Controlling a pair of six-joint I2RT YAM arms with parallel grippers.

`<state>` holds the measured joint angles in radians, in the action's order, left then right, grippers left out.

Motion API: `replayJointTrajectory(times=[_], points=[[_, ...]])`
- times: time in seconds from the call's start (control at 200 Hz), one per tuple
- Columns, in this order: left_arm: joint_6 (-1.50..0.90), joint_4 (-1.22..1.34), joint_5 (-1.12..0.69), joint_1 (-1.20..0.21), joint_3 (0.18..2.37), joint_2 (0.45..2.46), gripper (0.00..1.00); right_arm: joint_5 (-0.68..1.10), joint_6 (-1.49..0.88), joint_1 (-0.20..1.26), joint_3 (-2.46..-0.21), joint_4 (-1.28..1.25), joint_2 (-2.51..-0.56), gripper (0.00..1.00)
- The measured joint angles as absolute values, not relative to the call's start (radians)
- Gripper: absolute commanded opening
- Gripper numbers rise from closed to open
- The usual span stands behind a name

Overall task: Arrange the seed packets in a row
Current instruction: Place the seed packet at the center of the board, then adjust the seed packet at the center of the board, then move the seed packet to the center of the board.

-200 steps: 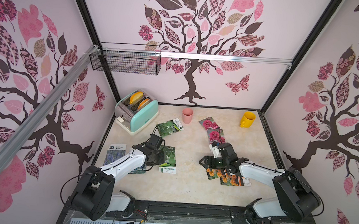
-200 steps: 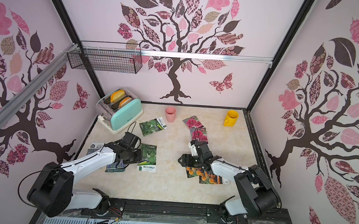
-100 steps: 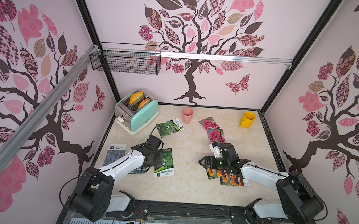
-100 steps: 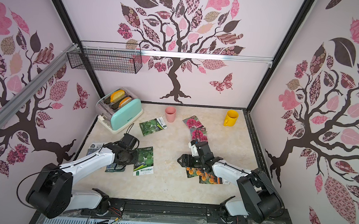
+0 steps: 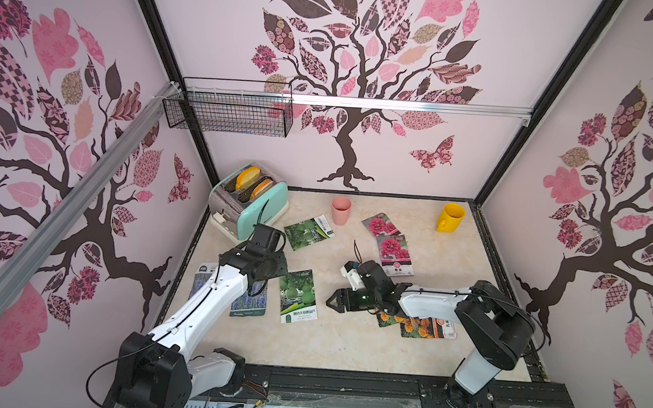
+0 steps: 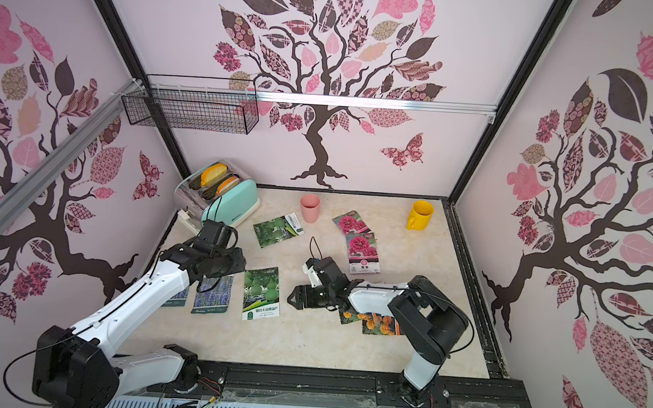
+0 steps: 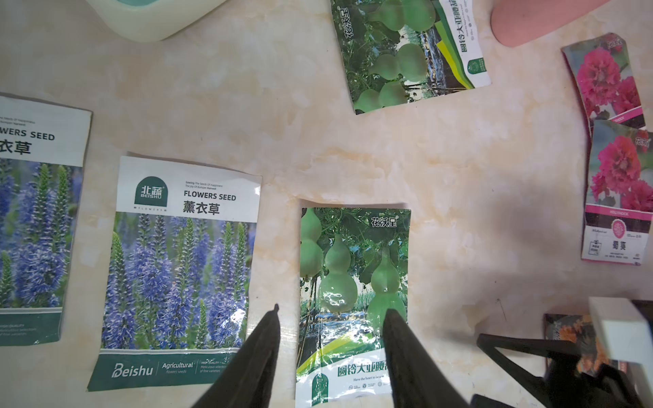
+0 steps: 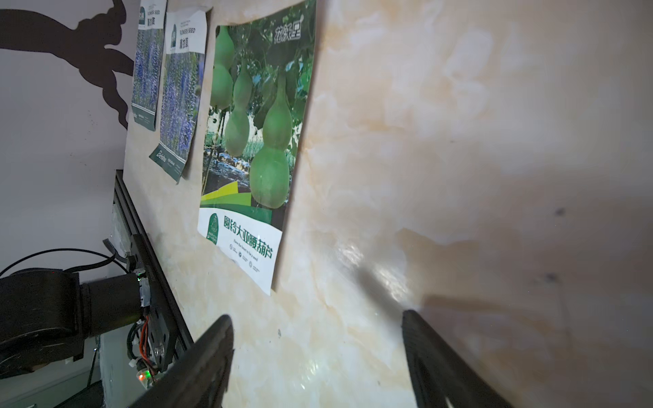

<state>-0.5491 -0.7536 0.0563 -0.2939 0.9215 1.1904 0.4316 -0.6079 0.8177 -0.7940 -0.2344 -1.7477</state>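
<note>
- The left gripper (image 7: 332,312) stands over the near end of the first gourd packet (image 7: 353,279); its jaws are parted to a middling gap with nothing pinched between them; one finger is over the bare strip beside the packet, the other over its printed face; whether either touches, I cannot tell.
- The right gripper (image 5: 335,299) is spread wide and empty above the table (image 5: 345,346); its tips point toward that same packet, near it but apart.
- Three seed packets lie flat side by side at the front left: the first gourd packet, the inner lavender packet (image 7: 180,272) just beside it, and the outer lavender packet (image 7: 35,229) nearest the left wall.
- The second gourd packet (image 5: 308,233) lies askew farther back, between the toaster (image 5: 253,201) and the pink cup (image 5: 341,210).
- The magenta packets (image 5: 394,254) overlap each other right of centre.
- The marigold packets (image 5: 422,327) overlap at the front right, partly hidden under the right arm.
- The yellow mug (image 5: 450,216) stands in the back right corner.
</note>
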Motion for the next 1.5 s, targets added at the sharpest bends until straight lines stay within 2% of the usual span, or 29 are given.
replayJointTrajectory(times=[0.385, 0.745, 0.855, 1.015, 1.135, 1.27, 1.501], points=[[-0.549, -0.721, -0.045, -0.226, 0.879, 1.125, 0.51, 0.473, -0.678, 0.898, -1.008, -0.348, -1.971, 0.71], [-0.550, -0.681, -0.088, -0.224, 0.850, 1.124, 0.51, 0.451, -0.704, 0.925, -1.015, -0.375, -1.984, 0.71], [-0.550, -0.670, -0.099, -0.224, 0.848, 1.127, 0.51, 0.410, -0.678, 0.926, -0.939, -0.339, -1.901, 0.75], [-0.551, -0.636, -0.100, -0.258, 0.864, 1.219, 0.56, 0.358, -0.634, 0.877, -0.783, -0.251, -1.672, 0.80], [-0.548, -0.607, -0.073, -0.319, 0.953, 1.383, 0.57, 0.337, -0.589, 0.767, -0.722, -0.198, -1.501, 0.82], [-0.516, -0.571, -0.026, -0.346, 1.157, 1.623, 0.57, 0.331, -0.553, 0.653, -0.670, -0.158, -1.365, 0.83], [-0.425, -0.499, 0.042, -0.333, 1.413, 1.935, 0.57, 0.333, -0.513, 0.602, -0.587, -0.089, -1.186, 0.85]])
